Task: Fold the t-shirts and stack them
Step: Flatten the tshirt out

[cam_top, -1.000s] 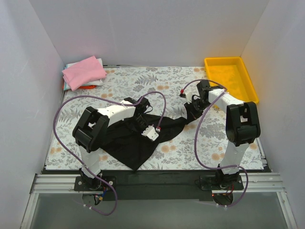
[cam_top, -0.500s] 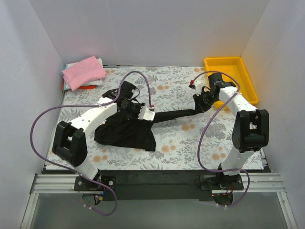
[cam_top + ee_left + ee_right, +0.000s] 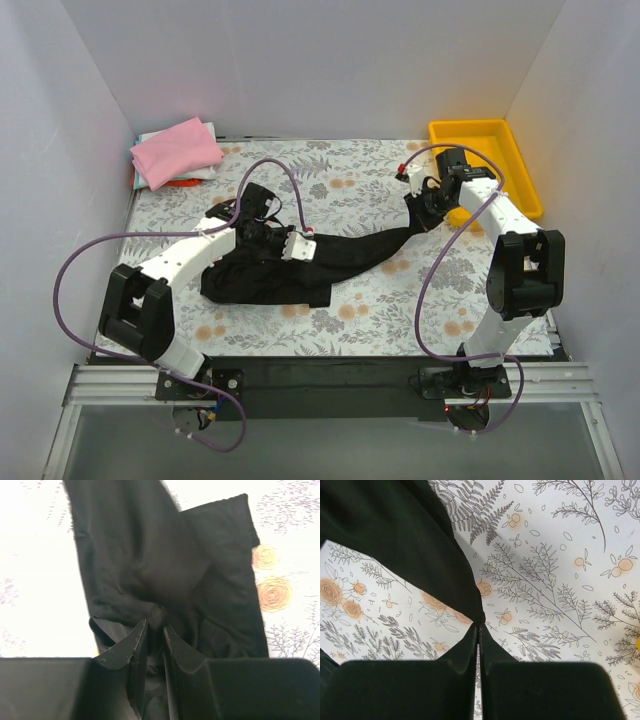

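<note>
A black t-shirt lies stretched across the flowered table, bunched at the left and drawn out in a narrow band to the right. My left gripper is shut on a fold of it at the left part. My right gripper is shut on its right end and holds that end above the table. A folded pink t-shirt lies on top of a small stack with pale blue and orange-red edges at the far left corner.
A yellow plastic tray stands at the far right corner, just behind my right arm. White walls close in the table on the left, back and right. Purple cables loop off both arms.
My left gripper has drawn back toward the far left with the cloth. My right gripper has moved further right and back, and the black shirt is now partly lifted between them.
</note>
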Tool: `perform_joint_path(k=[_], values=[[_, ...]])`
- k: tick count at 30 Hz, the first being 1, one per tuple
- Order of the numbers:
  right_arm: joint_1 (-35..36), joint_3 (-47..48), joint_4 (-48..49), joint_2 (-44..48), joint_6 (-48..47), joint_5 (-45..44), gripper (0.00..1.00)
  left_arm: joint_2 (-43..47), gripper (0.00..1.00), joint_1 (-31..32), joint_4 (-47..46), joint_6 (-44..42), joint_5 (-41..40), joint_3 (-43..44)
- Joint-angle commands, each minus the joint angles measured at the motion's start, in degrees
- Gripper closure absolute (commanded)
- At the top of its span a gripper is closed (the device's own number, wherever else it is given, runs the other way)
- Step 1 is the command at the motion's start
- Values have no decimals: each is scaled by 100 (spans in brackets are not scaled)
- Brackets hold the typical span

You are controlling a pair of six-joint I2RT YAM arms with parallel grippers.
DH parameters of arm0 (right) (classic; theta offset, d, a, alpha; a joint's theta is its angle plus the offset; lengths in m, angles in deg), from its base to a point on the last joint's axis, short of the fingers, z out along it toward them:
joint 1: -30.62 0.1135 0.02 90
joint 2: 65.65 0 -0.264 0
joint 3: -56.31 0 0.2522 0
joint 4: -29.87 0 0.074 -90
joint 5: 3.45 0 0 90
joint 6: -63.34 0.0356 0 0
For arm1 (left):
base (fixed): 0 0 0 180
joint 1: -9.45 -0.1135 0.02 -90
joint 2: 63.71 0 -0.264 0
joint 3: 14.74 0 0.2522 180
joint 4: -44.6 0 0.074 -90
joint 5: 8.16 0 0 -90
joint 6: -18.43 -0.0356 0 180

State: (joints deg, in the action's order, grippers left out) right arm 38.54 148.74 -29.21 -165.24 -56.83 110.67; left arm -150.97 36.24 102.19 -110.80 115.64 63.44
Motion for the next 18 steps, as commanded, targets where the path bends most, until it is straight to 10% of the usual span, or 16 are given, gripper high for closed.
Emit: perform_joint_path(k=[1, 11, 18], values=[[-19, 219, -205, 133, -6, -13, 99, -53, 81, 37, -129, -77, 355, -44], [-19, 218, -232, 159, -24, -47, 99, -458, 100, 2, -295, 352, 329, 448], [-413, 805, -232, 432, -24, -162, 99, -55, 100, -1225, -2253, 3704, -196, 1158]])
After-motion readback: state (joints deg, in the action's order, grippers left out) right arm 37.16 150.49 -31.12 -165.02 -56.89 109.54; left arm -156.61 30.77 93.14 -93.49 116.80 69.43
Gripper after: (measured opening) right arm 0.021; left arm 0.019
